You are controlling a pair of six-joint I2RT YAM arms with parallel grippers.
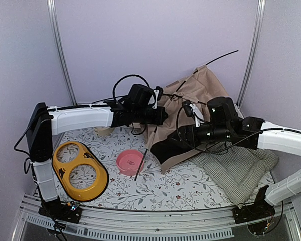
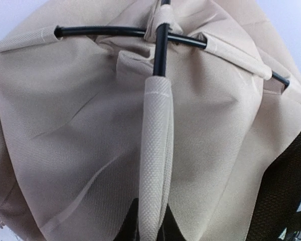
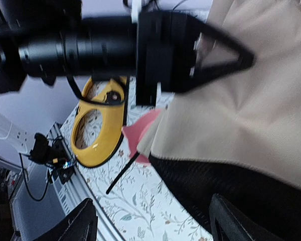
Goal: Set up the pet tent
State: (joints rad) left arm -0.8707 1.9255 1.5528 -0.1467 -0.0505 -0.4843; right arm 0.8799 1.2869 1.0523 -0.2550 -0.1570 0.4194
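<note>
- The pet tent [image 1: 200, 93] lies collapsed at the back of the floral-patterned surface [image 1: 165, 193], just right of centre. Its beige fabric is bunched up and its black lining spills out toward the near side.
- The left pincer [image 1: 164, 116] reaches in from the left and is clamped together on the tent's fabric. In the left wrist view a beige pole sleeve [image 2: 155, 150] runs straight down to the pincer.
- Above that sleeve two thin black poles [image 2: 161, 37] cross.
- The right pincer [image 3: 153, 213] has its fingers wide apart, holding nothing, just in front of the black lining.
- A loose pole end [image 1: 140, 168] slants down to the surface beside the pink bowl [image 1: 130, 161].
- A yellow two-hole bowl stand [image 1: 80, 170] lies near left.
- A green-checked cushion [image 1: 238, 170] lies near right, under the right arm.
</note>
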